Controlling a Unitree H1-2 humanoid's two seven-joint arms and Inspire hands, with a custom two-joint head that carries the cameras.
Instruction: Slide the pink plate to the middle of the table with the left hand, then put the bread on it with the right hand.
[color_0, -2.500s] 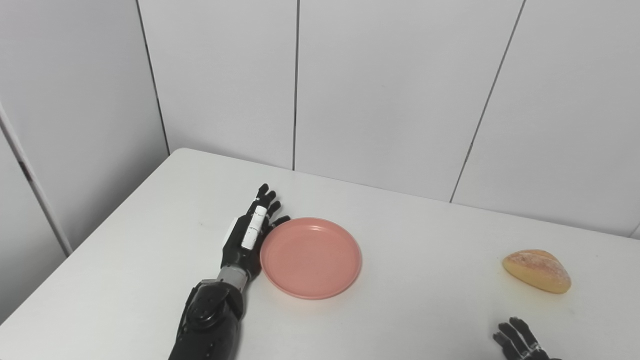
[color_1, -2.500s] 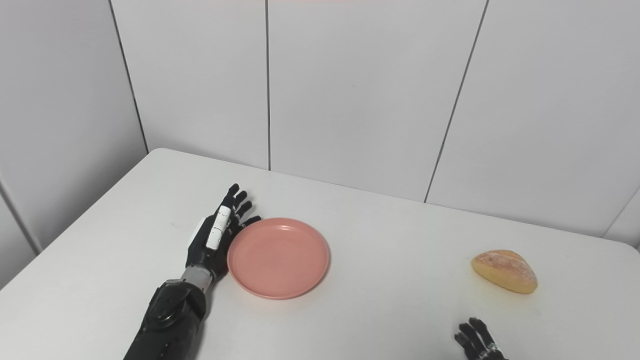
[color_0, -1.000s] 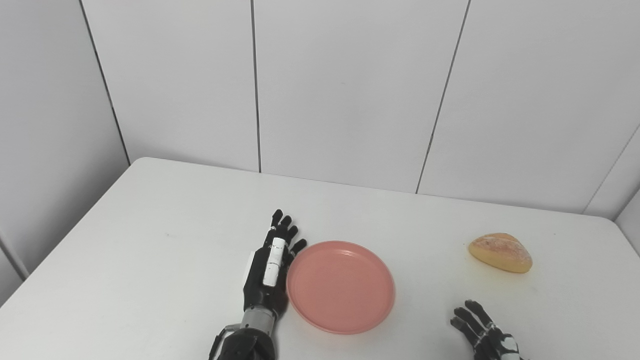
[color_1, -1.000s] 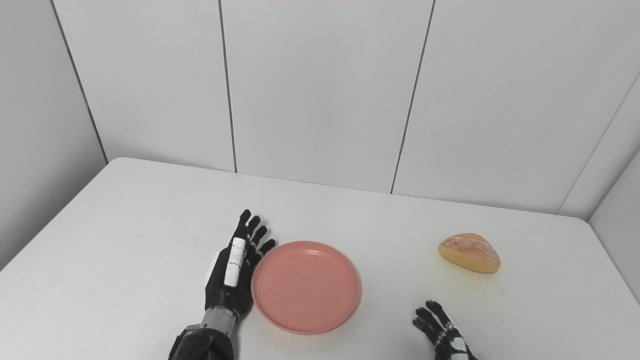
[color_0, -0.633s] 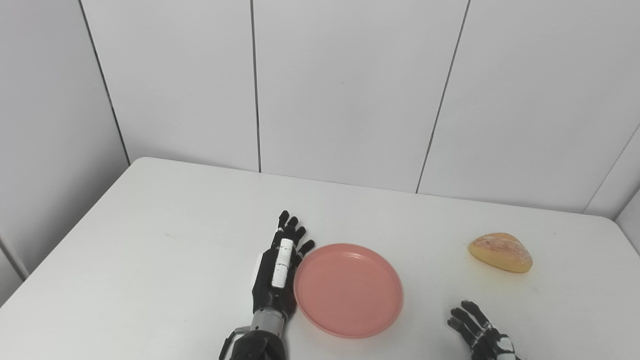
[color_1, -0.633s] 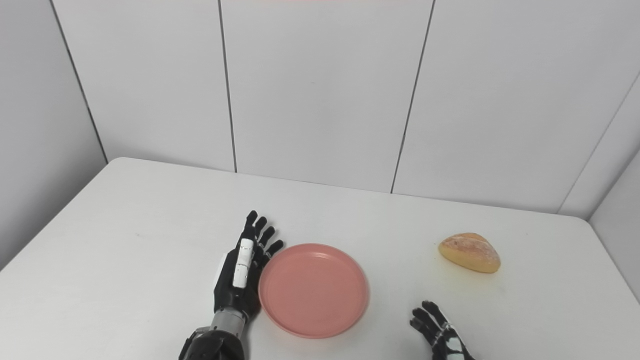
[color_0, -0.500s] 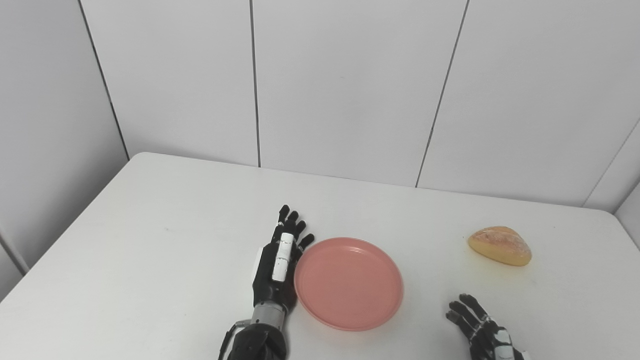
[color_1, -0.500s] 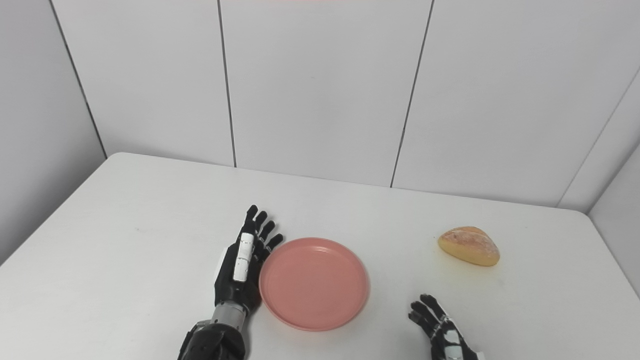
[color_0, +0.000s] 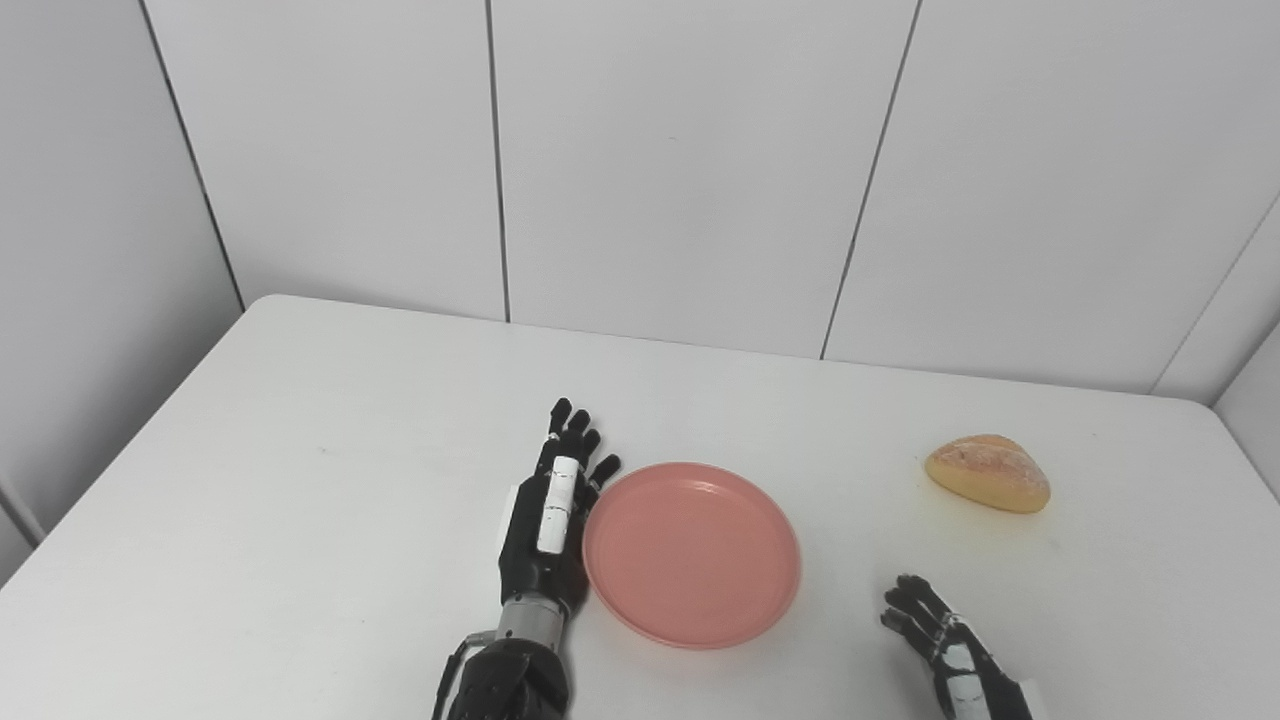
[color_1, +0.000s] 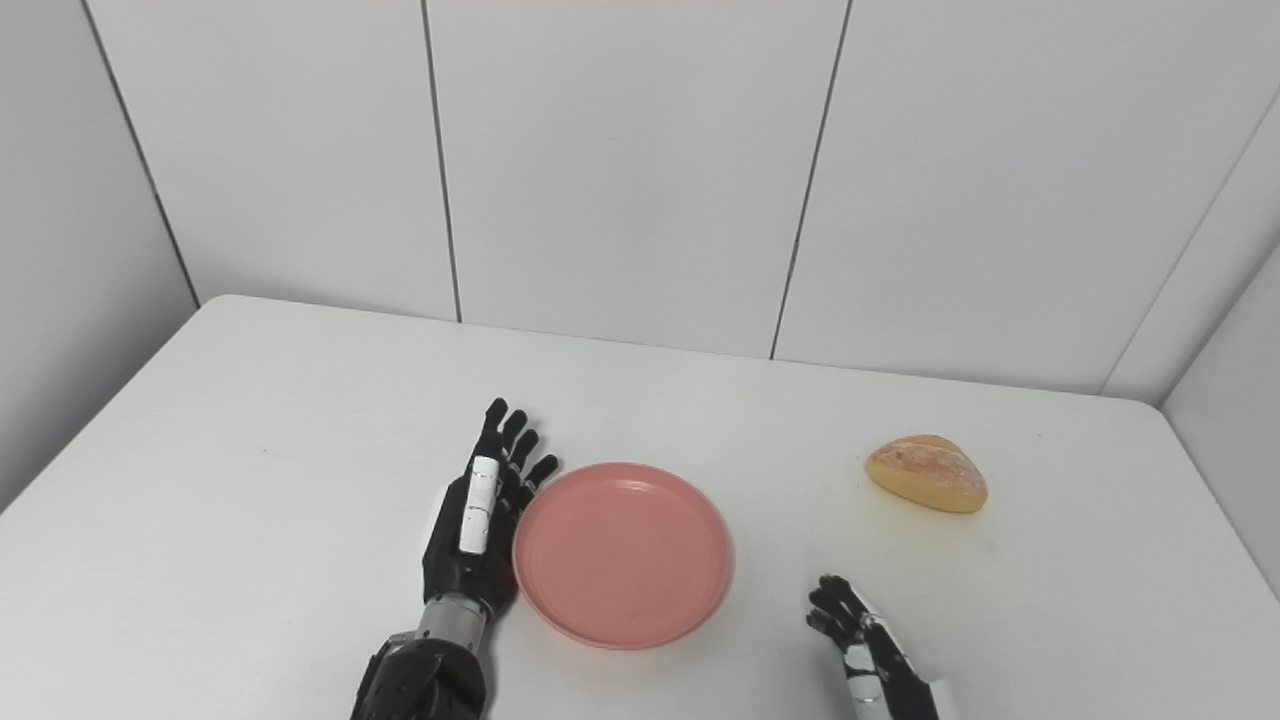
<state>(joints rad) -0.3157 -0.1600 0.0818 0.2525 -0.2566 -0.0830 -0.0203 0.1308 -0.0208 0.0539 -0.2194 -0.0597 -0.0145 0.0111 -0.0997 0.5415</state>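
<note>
The pink plate (color_0: 692, 553) lay flat on the white table (color_0: 300, 480), near the table's middle and toward its near edge. It was bare, with nothing resting on it, and no writing or mark could be read on it.

At the plate's nine o'clock the left hand (color_0: 545, 528) rested edge-on against the rim, its palm toward the plate. Its fingers (color_0: 566, 440) were stretched out straight toward twelve o'clock and only slightly fanned, gripping nothing. A white panel ran along the top of the hand; no label could be made out on it.

The bread (color_0: 988, 472), a golden roll with a floury crust, sat at about two o'clock from the plate, well apart from it, toward the table's right side.

The right hand (color_1: 868, 645) sat at the plate's four o'clock, near the bottom edge of the view and clear of both plate and bread. Its fingers were apart, slightly curled and empty.

Behind the table stood plain white wall panels (color_0: 680, 170) with dark seams, bearing no lettering.
</note>
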